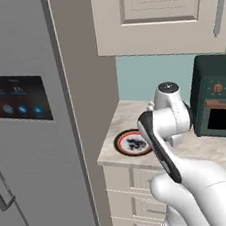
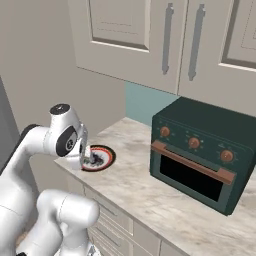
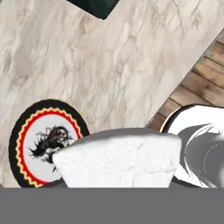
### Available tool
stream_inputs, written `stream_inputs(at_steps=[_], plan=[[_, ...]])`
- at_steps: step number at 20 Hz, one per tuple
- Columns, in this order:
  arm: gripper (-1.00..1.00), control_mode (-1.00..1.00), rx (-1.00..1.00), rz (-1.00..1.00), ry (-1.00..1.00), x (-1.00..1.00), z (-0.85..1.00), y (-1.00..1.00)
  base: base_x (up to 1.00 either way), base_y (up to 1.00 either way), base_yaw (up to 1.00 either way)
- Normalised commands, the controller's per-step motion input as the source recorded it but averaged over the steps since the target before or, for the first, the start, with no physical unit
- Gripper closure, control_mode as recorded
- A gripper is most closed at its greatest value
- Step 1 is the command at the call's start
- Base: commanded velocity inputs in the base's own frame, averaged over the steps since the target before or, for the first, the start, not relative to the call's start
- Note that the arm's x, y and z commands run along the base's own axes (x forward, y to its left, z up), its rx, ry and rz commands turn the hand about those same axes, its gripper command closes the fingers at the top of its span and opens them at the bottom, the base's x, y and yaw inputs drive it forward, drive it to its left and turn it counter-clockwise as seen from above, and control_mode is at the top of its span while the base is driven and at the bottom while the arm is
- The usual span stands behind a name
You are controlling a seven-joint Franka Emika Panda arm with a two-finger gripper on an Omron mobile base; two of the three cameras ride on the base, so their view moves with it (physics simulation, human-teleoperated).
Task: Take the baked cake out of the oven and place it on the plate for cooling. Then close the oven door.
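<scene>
A round plate [image 2: 101, 156] with a black rim, a red and yellow ring and a dark figure on white lies near the counter's left end, also seen as the plate [image 1: 131, 143] and the plate [image 3: 39, 144]. My gripper [image 2: 89, 159] hangs just over its near edge, mostly hidden by the wrist. A white wedge of cake [image 3: 118, 157] sits close before the hand camera, above the plate's right side, and hides the fingertips; the gripper seems shut on it. The oven and its door are in view.
A dark green countertop toaster oven [image 2: 200, 155] with copper knobs and handle stands shut to the right on the marble counter [image 2: 150, 195]. A grey fridge [image 1: 26, 126] stands left of the counter. Cabinets [image 2: 165, 40] hang overhead. Wooden floor [image 3: 201, 78] lies beyond the counter edge.
</scene>
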Motion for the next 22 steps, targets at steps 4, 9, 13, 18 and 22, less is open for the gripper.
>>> stream_inputs(at_steps=[4, 9, 13, 18, 22], plan=[[1.00, -1.00, 0.00, 0.22, 0.32, 0.78, -0.10, 0.11, 0.00, 0.00, 0.00], [1.00, -1.00, 0.00, 0.21, 0.02, 0.47, -0.20, -0.06, 0.00, 0.00, 0.00], [1.00, -1.00, 0.00, 0.29, -0.04, 0.42, -0.38, 0.00, 0.00, 0.00, 0.00], [1.00, -1.00, -0.07, 0.35, -0.04, 0.50, -0.49, 0.05, 0.00, 0.00, 0.00], [1.00, -1.00, -0.07, 0.23, 0.00, 0.46, -0.16, 0.22, 0.00, 0.00, 0.00]])
